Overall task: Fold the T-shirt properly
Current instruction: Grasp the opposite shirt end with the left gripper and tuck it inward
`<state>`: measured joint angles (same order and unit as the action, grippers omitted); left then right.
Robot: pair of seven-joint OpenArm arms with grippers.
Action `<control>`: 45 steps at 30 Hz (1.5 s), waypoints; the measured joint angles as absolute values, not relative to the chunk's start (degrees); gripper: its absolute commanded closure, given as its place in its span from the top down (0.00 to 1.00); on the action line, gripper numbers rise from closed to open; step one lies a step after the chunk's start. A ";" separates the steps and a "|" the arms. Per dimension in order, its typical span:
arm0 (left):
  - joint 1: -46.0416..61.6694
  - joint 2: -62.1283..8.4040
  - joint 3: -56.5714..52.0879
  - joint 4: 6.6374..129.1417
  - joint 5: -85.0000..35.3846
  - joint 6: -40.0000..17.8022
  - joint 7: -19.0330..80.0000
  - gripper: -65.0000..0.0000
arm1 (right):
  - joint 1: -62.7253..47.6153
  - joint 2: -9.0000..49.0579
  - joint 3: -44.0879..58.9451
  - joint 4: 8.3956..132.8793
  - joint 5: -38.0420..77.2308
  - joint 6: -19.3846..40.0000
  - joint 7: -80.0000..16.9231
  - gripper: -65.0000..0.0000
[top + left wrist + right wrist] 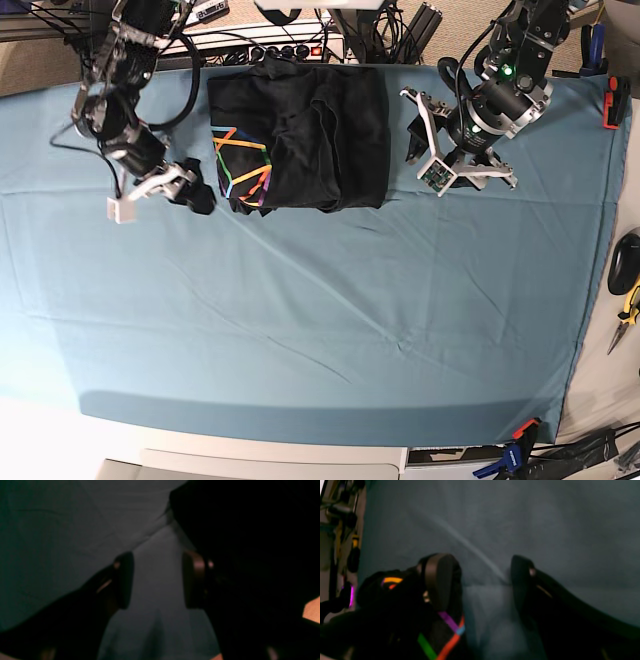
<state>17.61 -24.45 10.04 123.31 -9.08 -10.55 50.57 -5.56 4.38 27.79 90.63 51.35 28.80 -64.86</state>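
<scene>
The black T-shirt (310, 130) lies folded into a rough rectangle at the back middle of the teal table cloth (300, 330), with its rainbow line logo (245, 165) facing up on its left part. My right gripper (195, 190) is open and empty, just off the shirt's left edge. In the right wrist view the gripper (482, 585) has bare cloth between its fingers, and the T-shirt's logo (445, 635) shows at lower left. My left gripper (412, 140) is open and empty beside the shirt's right edge. In the left wrist view the gripper (157, 580) is over the cloth, with the T-shirt (237, 517) at upper right.
A power strip and cables (270, 45) run along the back edge behind the shirt. Pliers and other tools (625, 300) lie off the cloth's right edge. Clamps hold the cloth at the back right (612, 100) and the front right (520, 435).
</scene>
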 measured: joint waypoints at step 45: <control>31.42 -18.72 10.07 123.20 -41.34 -7.11 51.88 0.76 | -4.58 2.50 17.72 90.08 49.54 31.59 -64.01 0.02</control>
<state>31.42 -18.72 10.07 123.20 -41.34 -7.11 51.88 -4.58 2.50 17.72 90.08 49.54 31.59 -64.01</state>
